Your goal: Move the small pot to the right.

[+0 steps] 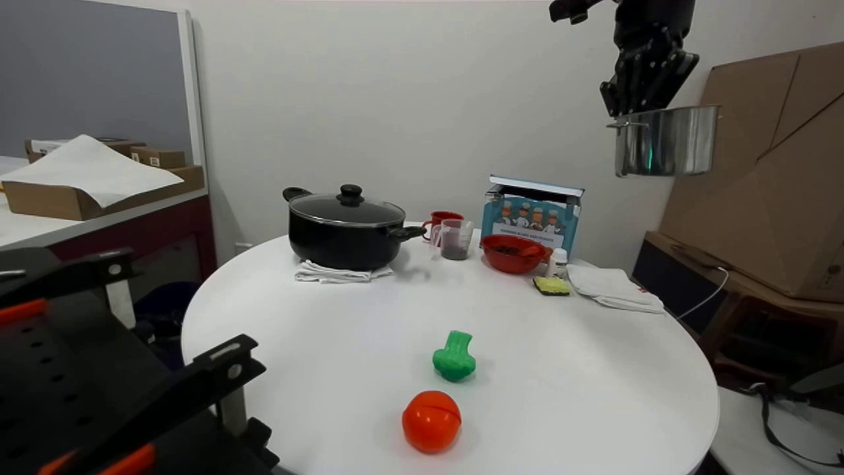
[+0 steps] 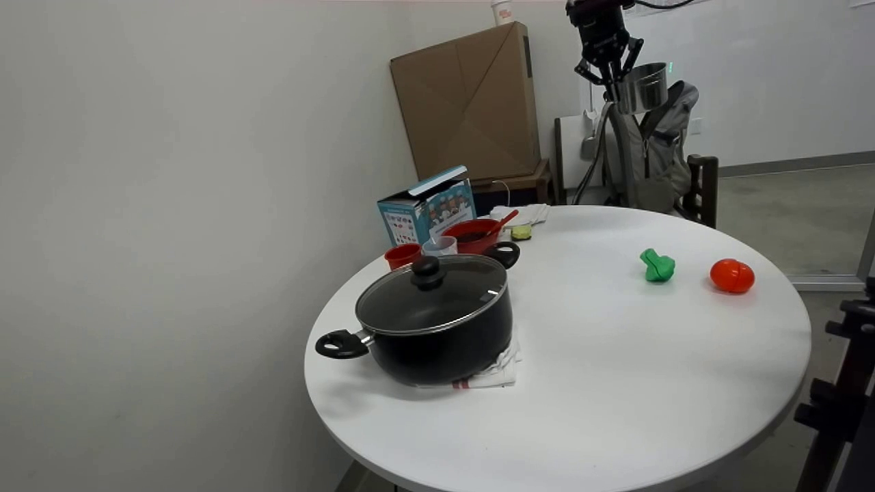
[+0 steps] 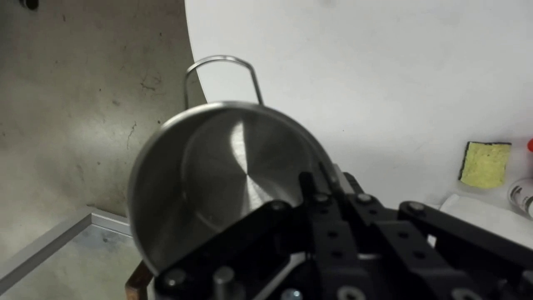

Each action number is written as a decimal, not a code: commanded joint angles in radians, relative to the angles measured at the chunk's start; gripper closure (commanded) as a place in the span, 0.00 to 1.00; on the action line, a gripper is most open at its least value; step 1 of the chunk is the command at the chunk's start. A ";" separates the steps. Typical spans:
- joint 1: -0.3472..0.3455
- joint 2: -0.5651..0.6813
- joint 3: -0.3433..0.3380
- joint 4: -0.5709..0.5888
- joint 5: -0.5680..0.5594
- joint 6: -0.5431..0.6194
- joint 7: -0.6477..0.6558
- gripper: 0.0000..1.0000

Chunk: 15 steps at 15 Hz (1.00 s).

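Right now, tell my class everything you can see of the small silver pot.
The small silver pot is a shiny, metal-looking cylinder, open and lidless, with a wire loop handle near its rim. The inside that shows is bare. It hangs roughly upright in the air, higher than the table; the gripper pinches it at the rim, one finger inside, one outside.

Round white table [image 1: 547, 369] — on it red tomato [image 1: 431, 422], green broccoli [image 1: 453, 359], yellow sponge [image 1: 551, 285], red bowl [image 1: 508, 262], white cloths [image 1: 613, 288].
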 commanded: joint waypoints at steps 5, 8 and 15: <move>-0.014 -0.164 -0.048 -0.196 0.139 0.032 0.241 0.99; -0.029 -0.228 -0.063 -0.281 0.192 0.072 0.315 0.99; -0.026 -0.119 -0.032 -0.214 0.310 0.344 0.441 0.99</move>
